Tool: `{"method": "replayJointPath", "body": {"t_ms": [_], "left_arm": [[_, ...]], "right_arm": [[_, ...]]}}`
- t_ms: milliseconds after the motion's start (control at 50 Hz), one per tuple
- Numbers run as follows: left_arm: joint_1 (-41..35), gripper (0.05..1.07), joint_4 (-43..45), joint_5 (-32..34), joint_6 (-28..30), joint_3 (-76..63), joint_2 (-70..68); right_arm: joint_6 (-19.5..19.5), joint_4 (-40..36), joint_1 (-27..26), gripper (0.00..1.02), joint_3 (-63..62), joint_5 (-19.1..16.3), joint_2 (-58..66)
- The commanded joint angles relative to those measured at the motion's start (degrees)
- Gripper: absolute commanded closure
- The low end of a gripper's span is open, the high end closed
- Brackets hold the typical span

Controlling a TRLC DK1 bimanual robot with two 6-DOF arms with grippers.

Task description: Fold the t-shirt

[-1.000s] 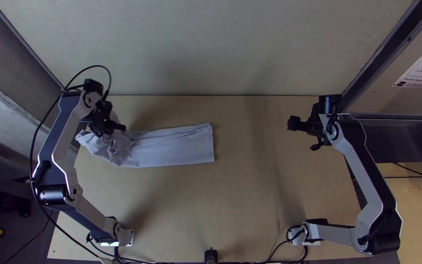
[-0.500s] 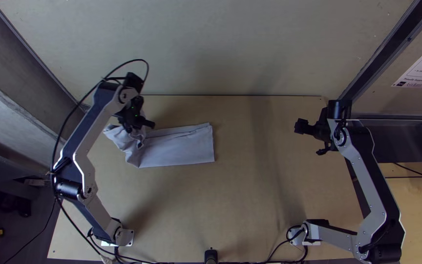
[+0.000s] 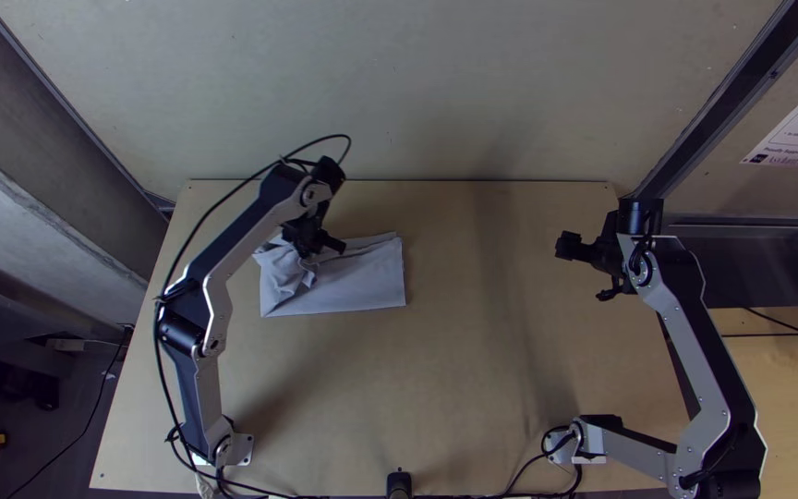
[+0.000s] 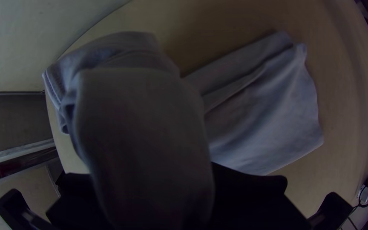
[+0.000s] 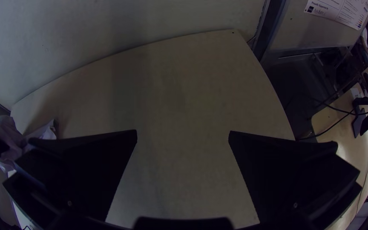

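On the table (image 3: 473, 370), t-shirt (image 3: 353, 285), 1 bunched part in left pincer (image 3: 321, 249).

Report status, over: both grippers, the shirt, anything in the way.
Left gripper closed on bunched t-shirt. Right gripper open, holding nothing. T-shirt's end nearer the right gripper lies flat on table. Left gripper hides part of the t-shirt from above.

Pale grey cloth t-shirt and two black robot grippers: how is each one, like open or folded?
Pale grey cloth t-shirt: partly folded, lying flat at one end, bunched and lifted at the other.
Left black gripper: shut on the bunched cloth.
Right black gripper: open, flat fingers wide apart, empty.
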Motion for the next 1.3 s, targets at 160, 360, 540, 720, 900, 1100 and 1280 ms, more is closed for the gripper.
{"method": "replayJointPath", "body": {"t_ms": [160,360,540,720,900,1100,1280], "left_arm": [[-5.68,1.05,-1.0,-0.12,-4.47,5.96,5.87],[-9.02,0.52,-0.65,2.78,-5.96,12.38,10.35],[-12.45,0.09,7.79,11.13,-10.97,17.21,15.36],[-15.0,0.09,17.81,14.03,-22.05,20.38,17.29],[-15.26,0.1,18.77,20.71,-21.87,20.73,17.47],[-13.95,0.1,17.37,20.53,-20.73,19.15,15.09],[-11.13,0.1,16.93,18.25,-16.16,13.0,6.31]], "right_arm": [[0.37,2.75,1.03,0.04,-2.2,-0.18,-1.41],[0.98,2.75,2.26,0.04,-3.78,-0.18,-1.58],[1.86,3.98,4.02,0.04,-7.12,-0.1,-2.37],[3.0,5.03,5.6,0.04,-10.46,0.25,-4.04],[3.0,5.91,4.99,0.04,-11.52,0.43,-5.45],[1.6,7.06,4.64,0.04,-8.44,0.52,-5.54],[-2.62,9.96,4.28,0.04,-2.47,0.52,-4.92]]}}
